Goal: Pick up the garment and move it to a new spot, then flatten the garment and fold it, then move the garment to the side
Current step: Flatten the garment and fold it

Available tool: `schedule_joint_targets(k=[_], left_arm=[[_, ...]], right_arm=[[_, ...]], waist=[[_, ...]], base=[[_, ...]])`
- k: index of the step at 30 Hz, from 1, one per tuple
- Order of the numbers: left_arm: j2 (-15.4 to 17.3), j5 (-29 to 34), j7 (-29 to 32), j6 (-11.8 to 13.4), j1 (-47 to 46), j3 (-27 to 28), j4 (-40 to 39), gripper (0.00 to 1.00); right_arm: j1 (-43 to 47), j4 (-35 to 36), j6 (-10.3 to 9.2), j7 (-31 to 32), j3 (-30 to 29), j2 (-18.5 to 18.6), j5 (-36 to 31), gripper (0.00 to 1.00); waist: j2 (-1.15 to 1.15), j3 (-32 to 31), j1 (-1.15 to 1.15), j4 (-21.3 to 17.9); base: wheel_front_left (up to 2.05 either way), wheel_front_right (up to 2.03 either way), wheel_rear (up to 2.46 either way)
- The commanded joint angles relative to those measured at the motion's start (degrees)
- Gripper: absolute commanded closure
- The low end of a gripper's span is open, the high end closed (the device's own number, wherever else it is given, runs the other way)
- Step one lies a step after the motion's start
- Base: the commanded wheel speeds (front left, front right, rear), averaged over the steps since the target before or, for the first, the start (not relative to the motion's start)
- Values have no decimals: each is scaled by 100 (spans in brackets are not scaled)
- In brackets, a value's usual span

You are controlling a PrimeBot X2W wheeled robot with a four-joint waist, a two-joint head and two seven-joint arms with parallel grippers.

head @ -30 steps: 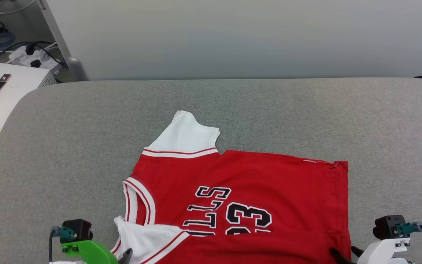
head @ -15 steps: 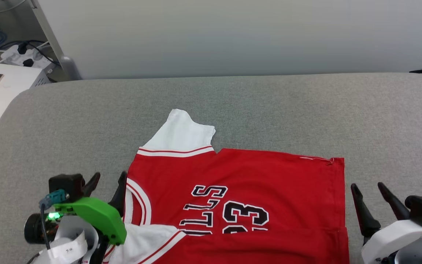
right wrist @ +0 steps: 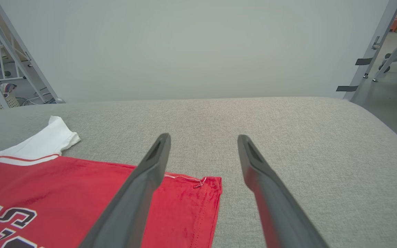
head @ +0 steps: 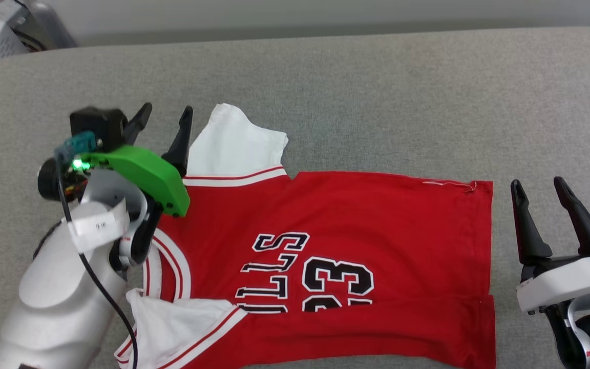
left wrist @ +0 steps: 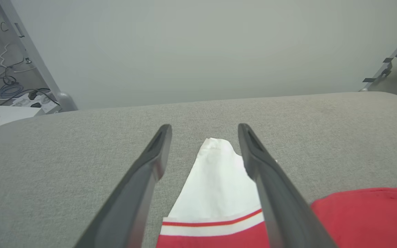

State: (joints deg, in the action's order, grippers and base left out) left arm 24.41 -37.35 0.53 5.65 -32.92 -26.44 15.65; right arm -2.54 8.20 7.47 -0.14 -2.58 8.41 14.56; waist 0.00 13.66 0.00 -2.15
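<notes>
- Garment (head: 377, 220) lies spread on the grey padded surface (head: 377, 77) straight in front of the robot, with its long axis running side to side: neckline (head: 164, 266) and sleeves toward the robot's left, hem (head: 487, 246) toward its right
- Along the near edge a red band covers the bottom of the black lettering (head: 305, 271), and the near sleeve (head: 177, 328) is tucked in beside it. The near long side therefore looks already turned over, and I judge the far long side to be next
- Left gripper (head: 167, 107) hangs empty with its jaws spread wide, just beside the far sleeve (head: 238, 141) at the garment's far left corner. In the left wrist view that white sleeve sits between the two fingers, pointing away along them
- Right gripper (head: 537, 182) is likewise empty and wide, just off the hem on the robot's right and apart from the cloth in the head view. In its wrist view the far hem corner (right wrist: 212, 186), with a loose thread, lies low between the fingers, nearer the right one
- Each arm is thus nearest its own far corner, and the edge joining those corners runs crosswise to the fingers. A fold toward the robot would need both to pinch that far edge and draw it back together
- Whether either pair of fingertips touches the surface I cannot tell
</notes>
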Motion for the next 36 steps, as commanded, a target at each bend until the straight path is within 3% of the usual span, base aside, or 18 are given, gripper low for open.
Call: schedule_joint_targets(k=[1,7,11,19,27,29,30,31,32,36], left_arm=[[-15,-31,150,-151,-299,-28,168,0],[70,-375,1209,-760,-1310,-146,1057,0],[160,-617,2045,-962,-1879,-188,1647,0],[230,-888,3267,-1000,-2567,-250,2560,0],[196,-1057,4596,-949,-2627,-512,3274,0],[162,-1140,4941,-920,-2587,-551,3357,54],[141,-1194,5097,-892,-2559,-554,3392,64],[140,-1202,5202,-888,-2533,-584,3406,91],[132,-1227,5257,-881,-2509,-586,3406,100],[90,-1269,5179,-839,-2446,-561,3317,100]], right_arm=[[-141,50,2,-53,17,-6,-12,0],[-423,-87,2,-172,123,-28,117,0],[-543,-229,2,-265,199,-50,191,0],[-741,-480,2,-433,397,-39,410,0],[-830,-685,2,-520,409,1,553,0],[-844,-709,2,-527,379,11,584,0],[-851,-721,2,-525,361,14,598,0],[-859,-729,2,-524,352,15,613,0],[-869,-735,2,-522,344,20,628,0],[-931,-773,2,-484,310,48,722,0]], waist=[[0,591,0,-279],[0,927,0,-562],[0,1065,0,-754],[0,1313,0,-1070],[0,1396,0,-1223],[0,1403,0,-1233],[0,1406,0,-1237],[0,1405,0,-1242],[0,1408,0,-1245],[0,1418,0,-1220]], base=[[0,0,0],[0,0,0],[0,0,0],[0,0,0],[0,0,0],[0,0,0],[0,0,0],[0,0,0],[0,0,0],[0,0,0]])
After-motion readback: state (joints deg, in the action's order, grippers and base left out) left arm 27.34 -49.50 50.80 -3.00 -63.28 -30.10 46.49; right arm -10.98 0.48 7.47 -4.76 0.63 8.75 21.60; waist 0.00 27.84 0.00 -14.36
